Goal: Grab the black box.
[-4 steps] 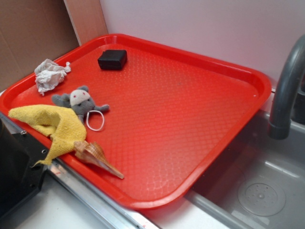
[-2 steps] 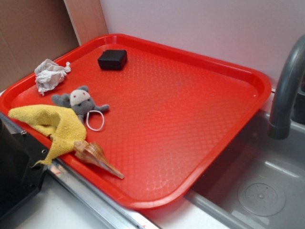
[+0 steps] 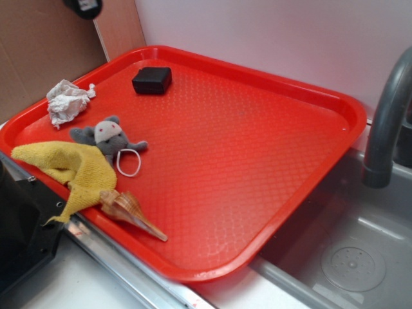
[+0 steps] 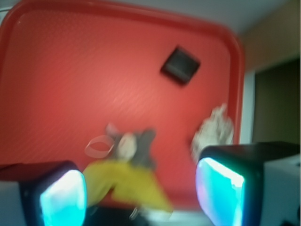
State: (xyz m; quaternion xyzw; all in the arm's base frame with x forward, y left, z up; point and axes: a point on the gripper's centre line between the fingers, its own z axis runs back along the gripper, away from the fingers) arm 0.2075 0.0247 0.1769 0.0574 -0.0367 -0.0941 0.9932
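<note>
Your pincer (image 4: 141, 193) has just edged into the exterior view's top left, pads spread and empty. From it, the small matte black box (image 3: 152, 80) lies ahead near the red plastic tray's (image 3: 270, 167) far-left corner, long axis skewed.

Looks like a toy or mock kitchen counter set up for robot trials. Grey sink basin (image 3: 351, 257) with drain and a curved grey faucet (image 3: 386, 122) at the right, red plastic tray (image 3: 270, 212) alongside, cardboard panel (image 3: 38, 51) and plain white wall (image 3: 270, 32) as backdrop.
</note>
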